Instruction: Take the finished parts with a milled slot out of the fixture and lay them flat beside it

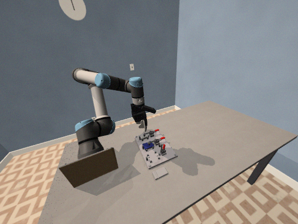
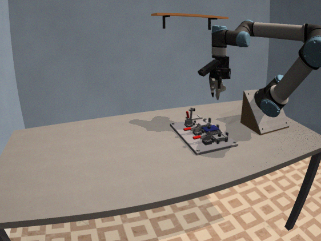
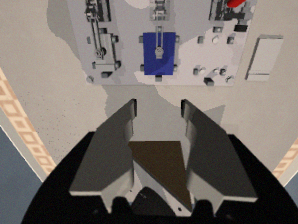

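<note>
The grey fixture plate [image 1: 171, 154] [image 2: 200, 148] [image 3: 129, 55] lies on the table. The blue blank [image 1: 148, 145] [image 2: 209, 129] [image 3: 159, 52] sits clamped in its middle station. A grey part [image 1: 144, 136] [image 3: 100, 47] sits under a clamp bar in the station nearest the arm. The third station, with its red handle [image 1: 163, 146] [image 2: 187, 114] upright, holds no part. A grey slotted part [image 1: 160, 173] [image 3: 264, 57] lies flat on the table beside the fixture. My gripper [image 1: 143, 127] [image 2: 215, 95] [image 3: 158, 100] hangs above the plate's edge on the robot's side. Its fingers stand partly apart with nothing between them.
The arm's wedge-shaped base mount [image 1: 88, 165] [image 2: 257, 117] stands on the table [image 1: 225, 132] close to the fixture. Two more red clamp handles [image 1: 157, 130] [image 1: 162, 138] lie flat on the plate. A shelf [image 2: 188, 15] hangs on the wall.
</note>
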`<state>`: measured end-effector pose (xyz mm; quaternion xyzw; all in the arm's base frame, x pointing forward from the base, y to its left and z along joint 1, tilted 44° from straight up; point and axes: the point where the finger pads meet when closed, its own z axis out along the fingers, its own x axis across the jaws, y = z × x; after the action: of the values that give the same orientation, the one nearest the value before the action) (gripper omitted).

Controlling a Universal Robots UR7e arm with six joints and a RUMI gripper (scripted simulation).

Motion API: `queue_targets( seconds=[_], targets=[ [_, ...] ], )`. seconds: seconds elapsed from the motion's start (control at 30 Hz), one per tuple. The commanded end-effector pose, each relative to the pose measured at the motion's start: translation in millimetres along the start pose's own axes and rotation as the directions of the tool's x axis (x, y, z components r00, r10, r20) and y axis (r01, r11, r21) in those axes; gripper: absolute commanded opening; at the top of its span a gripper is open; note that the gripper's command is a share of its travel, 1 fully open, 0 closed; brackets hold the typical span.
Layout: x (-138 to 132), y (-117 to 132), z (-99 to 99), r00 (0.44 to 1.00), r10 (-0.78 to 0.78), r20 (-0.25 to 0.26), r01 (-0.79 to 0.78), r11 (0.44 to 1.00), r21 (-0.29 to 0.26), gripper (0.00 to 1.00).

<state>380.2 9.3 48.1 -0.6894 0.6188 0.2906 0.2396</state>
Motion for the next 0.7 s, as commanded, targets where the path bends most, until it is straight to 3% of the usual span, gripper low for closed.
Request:
queue_targets(
  seconds=[0.0,0.67],
  targets=[
    [-31.1,-0.1,-1.8,1.0,0.0,-0.001,0.0,1.0,0.001,0.28],
    [-100.8,-0.1,-1.8,1.0,0.0,-0.001,0.0,1.0,0.001,0.28]
  ],
)
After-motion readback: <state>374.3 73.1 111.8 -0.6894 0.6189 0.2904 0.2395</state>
